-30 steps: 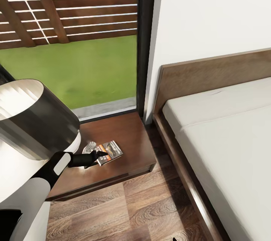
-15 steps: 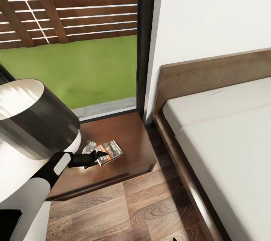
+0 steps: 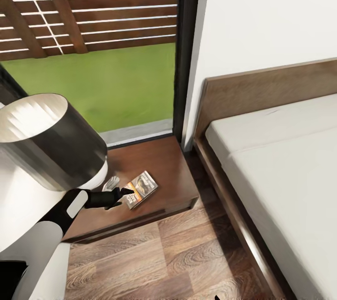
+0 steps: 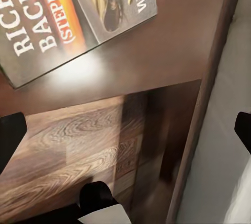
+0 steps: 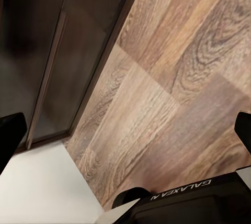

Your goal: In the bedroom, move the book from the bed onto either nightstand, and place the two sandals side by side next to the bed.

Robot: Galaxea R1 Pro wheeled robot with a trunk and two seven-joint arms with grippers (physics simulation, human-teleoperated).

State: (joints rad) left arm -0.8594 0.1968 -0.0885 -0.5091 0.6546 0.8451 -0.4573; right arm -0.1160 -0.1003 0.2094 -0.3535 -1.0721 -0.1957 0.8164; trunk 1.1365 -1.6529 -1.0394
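Note:
The book (image 3: 142, 188) lies flat on the dark brown nightstand (image 3: 159, 164), near its front edge, cover up. My left gripper (image 3: 124, 194) hovers at the book's near corner, open, with nothing between its fingers. In the left wrist view the book (image 4: 78, 14) rests on the glossy nightstand top (image 4: 151, 56), and my left gripper (image 4: 125, 135) has its fingertips wide apart over the floor beyond. The bed (image 3: 281, 164), with its pale mattress, lies to the right. My right gripper (image 5: 125, 132) is open over bare wood floor. The sandals are out of view.
A large lamp with a dark cylindrical shade (image 3: 51, 145) stands on the nightstand's left part, close to my left arm. Behind is a tall dark-framed window (image 3: 187, 47). A strip of wood floor (image 3: 187, 253) runs between nightstand and bed frame (image 3: 220, 183).
The whole view has shifted a little to the right, so the camera has moved. My left gripper now sits slightly farther back from the book, which still lies on the nightstand.

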